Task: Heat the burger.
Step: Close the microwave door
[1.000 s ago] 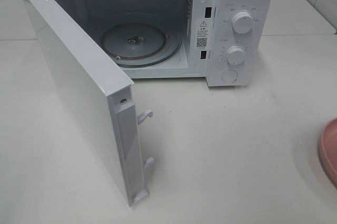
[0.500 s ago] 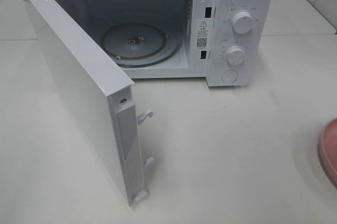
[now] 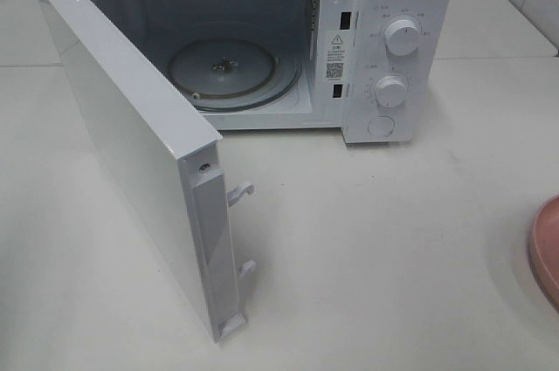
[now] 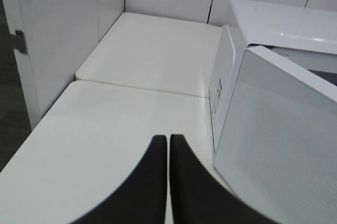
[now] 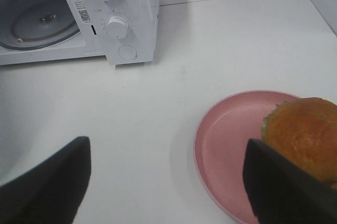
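Microwave (image 3: 384, 48) on the white table (image 3: 393, 257), its door (image 3: 131, 144) swung wide toward the front, the glass turntable (image 3: 231, 74) bare inside the cavity and two round knobs (image 3: 402, 37) stacked on the control panel at its right. Off at the right edge of the table sits a pink plate (image 5: 231, 150), only a sliver of which shows from the high camera. The burger (image 5: 303, 134) rests on the far side of that plate, glossy brown bun up with a fringe of green lettuce at its rim, well apart from the microwave. The right gripper (image 5: 166, 182) hangs above the table with its fingers spread wide, nothing between them, the plate just beside one finger. The left gripper (image 4: 168, 153) is over by the microwave's outer side, its two dark fingers pressed together and holding nothing.
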